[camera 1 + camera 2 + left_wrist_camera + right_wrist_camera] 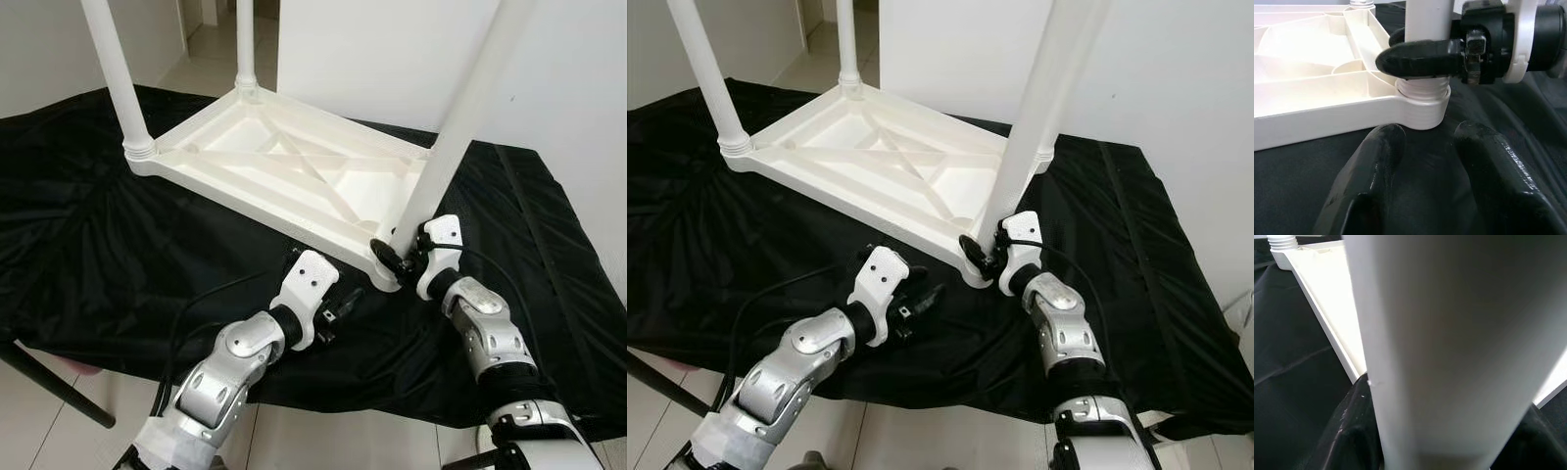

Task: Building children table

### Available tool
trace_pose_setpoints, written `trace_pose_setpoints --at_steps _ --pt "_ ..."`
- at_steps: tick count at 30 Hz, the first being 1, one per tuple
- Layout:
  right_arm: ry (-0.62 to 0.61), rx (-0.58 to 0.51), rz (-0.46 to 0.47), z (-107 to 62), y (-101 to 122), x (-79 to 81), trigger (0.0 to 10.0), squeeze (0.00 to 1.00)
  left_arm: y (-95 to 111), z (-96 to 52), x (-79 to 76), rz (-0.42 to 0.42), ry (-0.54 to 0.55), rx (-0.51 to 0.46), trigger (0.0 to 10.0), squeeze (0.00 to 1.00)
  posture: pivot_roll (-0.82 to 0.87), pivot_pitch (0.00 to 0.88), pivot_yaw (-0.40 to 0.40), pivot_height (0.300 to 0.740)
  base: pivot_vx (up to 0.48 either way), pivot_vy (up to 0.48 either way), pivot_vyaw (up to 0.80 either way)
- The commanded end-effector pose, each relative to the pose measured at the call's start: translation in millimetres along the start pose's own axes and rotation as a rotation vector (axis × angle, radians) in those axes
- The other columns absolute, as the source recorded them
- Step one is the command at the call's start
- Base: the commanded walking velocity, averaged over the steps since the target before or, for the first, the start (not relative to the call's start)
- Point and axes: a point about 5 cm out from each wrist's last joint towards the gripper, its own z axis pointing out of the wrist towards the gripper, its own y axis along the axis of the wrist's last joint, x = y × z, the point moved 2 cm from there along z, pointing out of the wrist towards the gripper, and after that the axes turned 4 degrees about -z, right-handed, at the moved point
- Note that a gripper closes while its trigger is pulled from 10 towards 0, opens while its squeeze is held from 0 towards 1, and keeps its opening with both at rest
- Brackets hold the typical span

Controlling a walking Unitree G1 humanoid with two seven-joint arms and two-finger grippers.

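A white plastic children's table (284,166) lies upside down on a black cloth. Two legs stand up at its far left corner (118,83) and its back corner (245,44). A third white leg (456,137) rises tilted from the near right corner socket (1422,111), with screw threads showing at its base. My right gripper (394,257) is shut on this leg just above the socket; one black finger (1420,58) wraps across it. My left gripper (341,305) rests low on the cloth in front of that corner, its fingers (1376,166) apart with nothing between them.
The black cloth (108,245) covers a low surface whose front edge runs just before my arms. A white wall (392,49) stands close behind the table. Black cables (206,294) trail over the cloth by my left arm. A dark bar (49,387) crosses the floor at the lower left.
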Motion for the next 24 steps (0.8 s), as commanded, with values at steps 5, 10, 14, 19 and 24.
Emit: trace_pose_setpoints --at_steps 5,10,14,19,24 --pt "0.004 0.053 0.035 3.0 -11.7 6.9 0.0 0.00 -8.0 -2.1 -1.3 -0.002 -0.010 0.022 10.0 0.00 0.17 0.023 -0.098 0.740 0.000 0.000 0.00" --pt "-0.101 0.072 0.067 1.5 -17.8 11.3 0.0 0.00 -10.8 -3.2 -1.2 -0.019 -0.012 0.040 10.0 0.00 0.17 0.009 -0.089 0.740 0.000 0.000 0.00" --pt "-0.176 0.063 0.077 -1.0 -18.7 13.8 0.0 0.00 -9.9 -3.1 -1.1 -0.026 -0.015 0.037 10.0 0.00 0.16 0.006 -0.088 0.740 0.000 0.000 0.00" --pt "-0.391 0.077 0.131 -8.2 -25.8 13.0 0.0 0.00 -6.8 -0.2 1.7 -0.050 -0.013 0.021 10.0 0.00 0.15 0.001 -0.079 0.740 0.000 0.000 0.00" --pt "-0.482 0.091 0.151 -10.7 -27.8 15.0 0.0 0.00 -6.5 1.5 0.6 -0.044 -0.023 0.016 10.0 0.00 0.14 0.000 -0.073 0.740 0.000 0.000 0.00"
